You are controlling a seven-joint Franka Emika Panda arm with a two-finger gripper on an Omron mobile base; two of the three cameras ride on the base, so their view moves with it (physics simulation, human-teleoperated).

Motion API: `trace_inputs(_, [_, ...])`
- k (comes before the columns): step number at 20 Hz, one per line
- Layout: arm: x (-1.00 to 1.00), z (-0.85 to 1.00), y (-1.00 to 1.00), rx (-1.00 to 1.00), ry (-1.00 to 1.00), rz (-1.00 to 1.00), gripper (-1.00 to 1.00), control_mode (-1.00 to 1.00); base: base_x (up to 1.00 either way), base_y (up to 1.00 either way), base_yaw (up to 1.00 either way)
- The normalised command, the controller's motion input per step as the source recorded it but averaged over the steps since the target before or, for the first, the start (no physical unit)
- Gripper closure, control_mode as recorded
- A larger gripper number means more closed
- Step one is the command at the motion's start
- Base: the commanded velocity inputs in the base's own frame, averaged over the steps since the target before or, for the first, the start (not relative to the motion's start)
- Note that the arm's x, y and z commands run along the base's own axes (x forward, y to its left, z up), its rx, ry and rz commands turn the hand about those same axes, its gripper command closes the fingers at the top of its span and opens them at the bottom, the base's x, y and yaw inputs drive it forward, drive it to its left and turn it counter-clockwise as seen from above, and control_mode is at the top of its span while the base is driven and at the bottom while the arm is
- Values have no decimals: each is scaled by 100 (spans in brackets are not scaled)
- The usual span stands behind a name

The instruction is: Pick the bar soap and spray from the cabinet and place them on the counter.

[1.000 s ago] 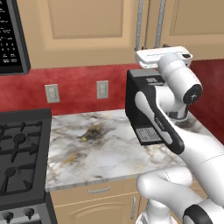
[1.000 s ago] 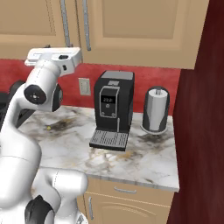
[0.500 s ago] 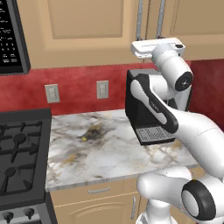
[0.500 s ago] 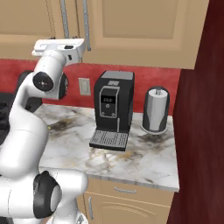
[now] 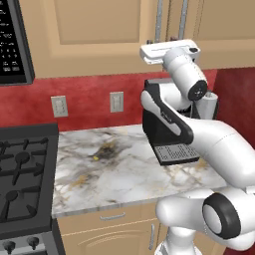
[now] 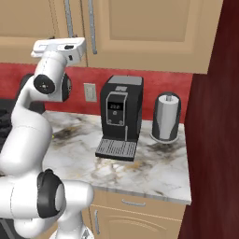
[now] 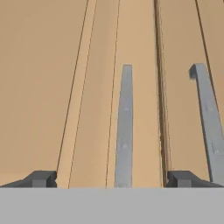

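Note:
The tan cabinet (image 5: 94, 30) on the wall has its panelled doors shut, so the bar soap and the spray are hidden. My arm's white hand (image 5: 167, 50) is raised to the doors' lower edge, just below the two metal bar handles (image 6: 91, 23). In the hand view my gripper (image 7: 111, 179) is open, its fingertips (image 7: 41, 178) straddling the left handle (image 7: 124, 127), while the other handle (image 7: 210, 127) runs to the right. Nothing is between the fingers. The marble counter (image 5: 114, 174) lies below.
A black coffee machine (image 6: 119, 116) stands at the back of the counter (image 6: 154, 172), beside a paper towel holder (image 6: 166, 116). The black stove (image 5: 20, 174) is to the left, under a microwave (image 5: 12, 45). A dark red wall (image 6: 214, 116) closes the right side.
The arm has lifted the hand slightly, toward the left handle at the cabinet doors' lower edge. The gripper has stayed open.

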Motion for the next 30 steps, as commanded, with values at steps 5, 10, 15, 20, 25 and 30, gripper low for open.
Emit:
trace_inputs(5, [2,1,6,-1,0,0,-100,-100,0,0,0])
trace_inputs(10, [4,2,-5,1,0,-1,-100,-100,0,0,0])
trace_inputs(15, [0,12,-26,6,0,-4,-100,-100,0,0,0])
trace_inputs(20, [0,6,-17,4,0,-2,-100,-100,0,0,0])
trace_inputs(25, [0,0,0,0,0,0,-100,-100,0,0,0])
trace_inputs(30, [8,-1,0,0,6,0,-100,-100,0,0,0])
